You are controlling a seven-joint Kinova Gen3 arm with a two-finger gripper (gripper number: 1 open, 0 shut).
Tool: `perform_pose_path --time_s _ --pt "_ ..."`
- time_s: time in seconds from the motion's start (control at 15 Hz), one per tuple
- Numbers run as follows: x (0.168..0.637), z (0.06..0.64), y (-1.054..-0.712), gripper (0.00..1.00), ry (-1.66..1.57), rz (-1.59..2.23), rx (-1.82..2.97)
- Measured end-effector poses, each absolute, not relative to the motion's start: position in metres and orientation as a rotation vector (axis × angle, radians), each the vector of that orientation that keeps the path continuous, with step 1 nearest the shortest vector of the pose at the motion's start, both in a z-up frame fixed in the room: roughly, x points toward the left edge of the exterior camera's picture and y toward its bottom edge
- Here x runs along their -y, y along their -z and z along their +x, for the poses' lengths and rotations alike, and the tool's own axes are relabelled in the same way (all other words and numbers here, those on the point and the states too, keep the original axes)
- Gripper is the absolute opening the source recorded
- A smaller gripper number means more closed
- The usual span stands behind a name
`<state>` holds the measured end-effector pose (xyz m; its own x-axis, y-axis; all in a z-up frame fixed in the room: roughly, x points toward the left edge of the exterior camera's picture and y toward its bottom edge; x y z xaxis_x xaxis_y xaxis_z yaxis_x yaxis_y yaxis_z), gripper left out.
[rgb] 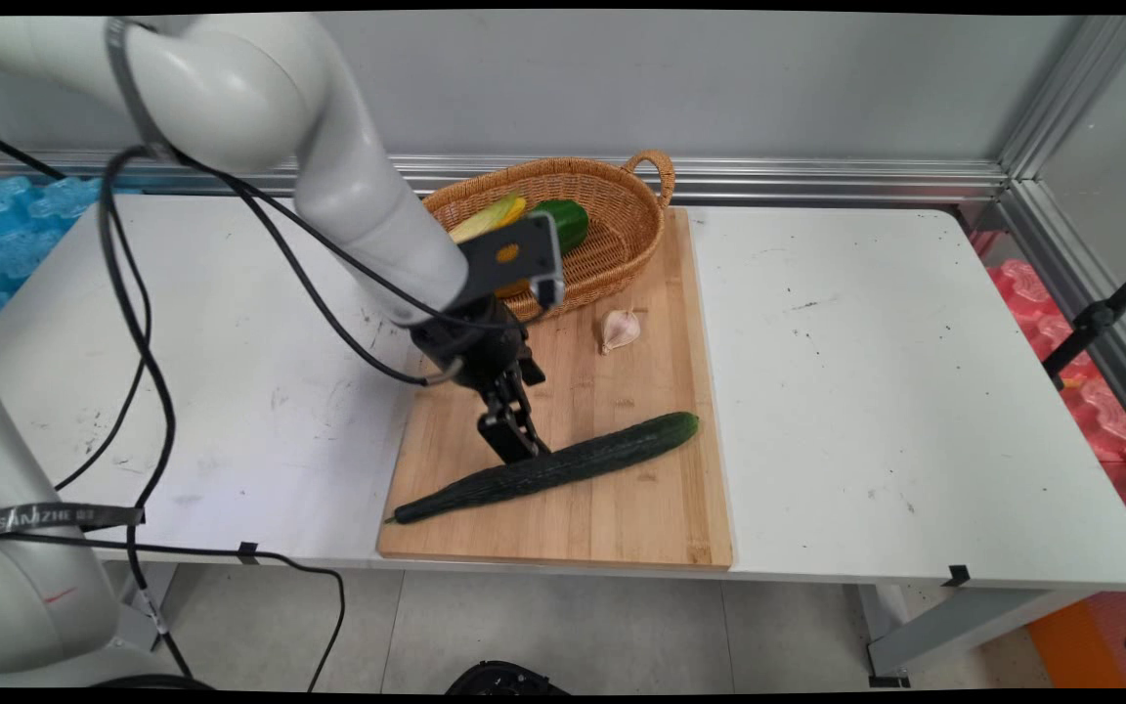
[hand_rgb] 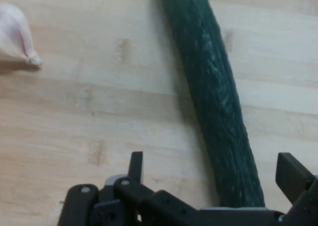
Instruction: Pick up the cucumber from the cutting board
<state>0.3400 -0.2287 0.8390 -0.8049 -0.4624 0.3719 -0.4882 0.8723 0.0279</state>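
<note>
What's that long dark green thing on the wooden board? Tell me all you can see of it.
It looks like a long cucumber: slim, dark green, with bumpy, slightly ridged skin, whole and uncut. It lies flat and slantwise on the wooden board, its thinner tip toward the near left corner. The robot's black pincer is just above its middle, open. Nothing but the board touches it; a garlic bulb lies apart, farther back.

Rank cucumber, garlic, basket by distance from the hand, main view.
1. long cucumber: on the cutting board, just below the hand's open fingers.
2. garlic bulb: farther back on the board, to the hand's right.
3. wicker basket: at the board's far end, by the wall.
</note>
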Motion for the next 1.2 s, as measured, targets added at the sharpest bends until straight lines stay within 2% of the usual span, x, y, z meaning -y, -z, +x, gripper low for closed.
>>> perform_pose_path --time_s 0.53,1.07,1.13,1.2 --pt "0.227 0.307 -0.809 1.0 -0.098 0.839 2.745" --pt "0.225 0.293 -0.8 1.0 -0.1 0.887 2.785" --pt "0.223 0.292 -0.8 0.0 -0.098 0.889 2.789" --pt "0.222 0.291 -0.8 0.0 -0.096 0.889 2.792"
